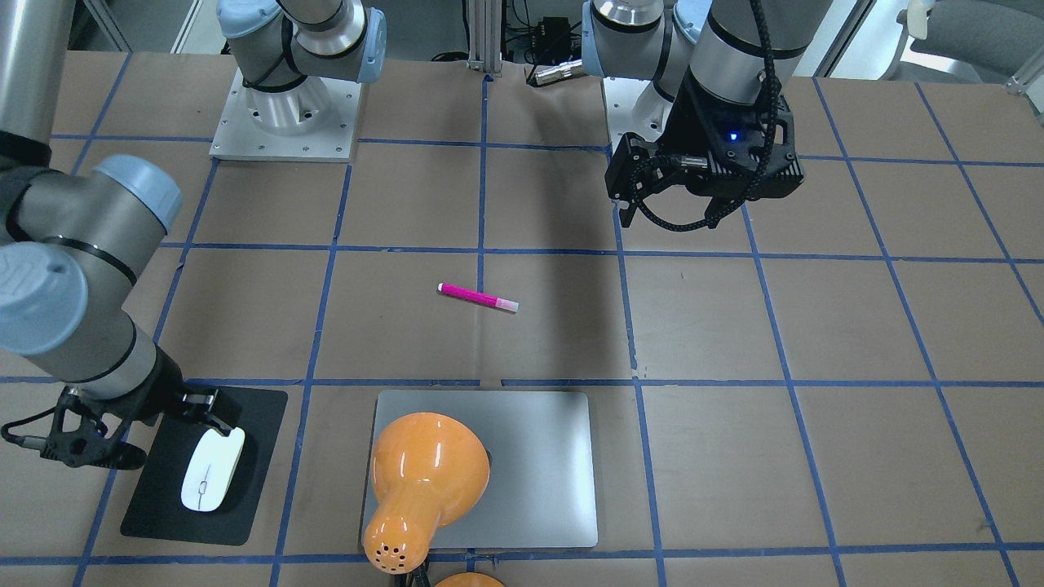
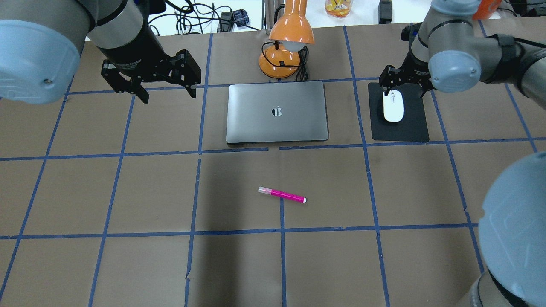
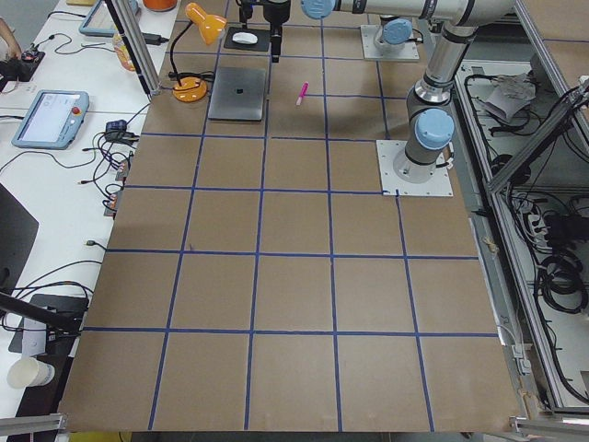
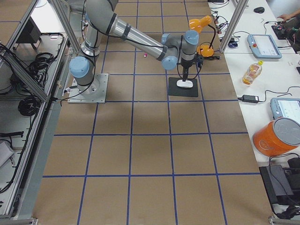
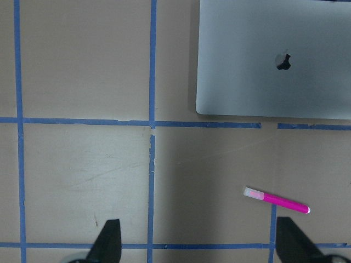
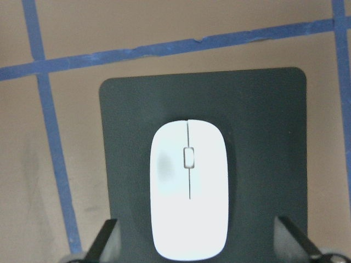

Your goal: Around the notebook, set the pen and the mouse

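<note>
two grippers over a brown tabletop (image 2: 128, 192) gridded with blue tape. right gripper (image 2: 404, 90) low above the white mouse (image 2: 393, 106), fingers spread wide on either side of its far end, clear of its sides. mouse flat on a black mat (image 2: 401, 130), just right of the closed silver notebook (image 2: 277, 125). pink pen (image 2: 283, 195) loose on bare tabletop, on the robot's side of the notebook, well apart from it. left gripper (image 2: 167, 97) raised left of the notebook, fingers spread, empty. orange lamp (image 2: 283, 59) just beyond the notebook's far edge.
</note>
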You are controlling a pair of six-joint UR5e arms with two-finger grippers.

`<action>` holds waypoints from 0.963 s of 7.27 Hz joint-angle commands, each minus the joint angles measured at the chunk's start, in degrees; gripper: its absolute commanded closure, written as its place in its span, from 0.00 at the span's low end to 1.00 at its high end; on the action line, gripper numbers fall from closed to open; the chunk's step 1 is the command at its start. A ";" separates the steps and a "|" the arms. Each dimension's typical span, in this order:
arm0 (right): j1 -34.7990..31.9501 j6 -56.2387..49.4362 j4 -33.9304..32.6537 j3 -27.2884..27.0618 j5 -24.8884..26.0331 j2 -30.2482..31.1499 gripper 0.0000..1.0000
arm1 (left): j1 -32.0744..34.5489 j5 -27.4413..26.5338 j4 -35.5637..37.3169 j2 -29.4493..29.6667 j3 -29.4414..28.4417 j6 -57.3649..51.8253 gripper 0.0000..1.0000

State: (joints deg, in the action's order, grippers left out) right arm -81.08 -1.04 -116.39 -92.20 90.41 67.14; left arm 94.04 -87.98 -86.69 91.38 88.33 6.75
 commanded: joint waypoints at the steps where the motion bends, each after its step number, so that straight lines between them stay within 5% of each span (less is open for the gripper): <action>1: -0.21 0.16 16.13 -0.60 0.20 11.64 0.00 | 0.00 -0.35 -0.14 -0.15 0.09 0.28 0.00; 4: -3.80 0.25 25.24 -3.24 -0.50 24.15 0.00 | -0.09 -0.26 0.73 -0.23 0.70 0.72 0.00; 7: -5.40 2.26 28.68 -3.07 0.11 24.61 0.00 | -0.09 -0.62 0.73 -0.58 0.88 -0.15 0.00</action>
State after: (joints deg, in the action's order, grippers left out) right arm -86.19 0.53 -88.84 -95.36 90.13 91.59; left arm 93.96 -88.37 -85.96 90.95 89.18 7.06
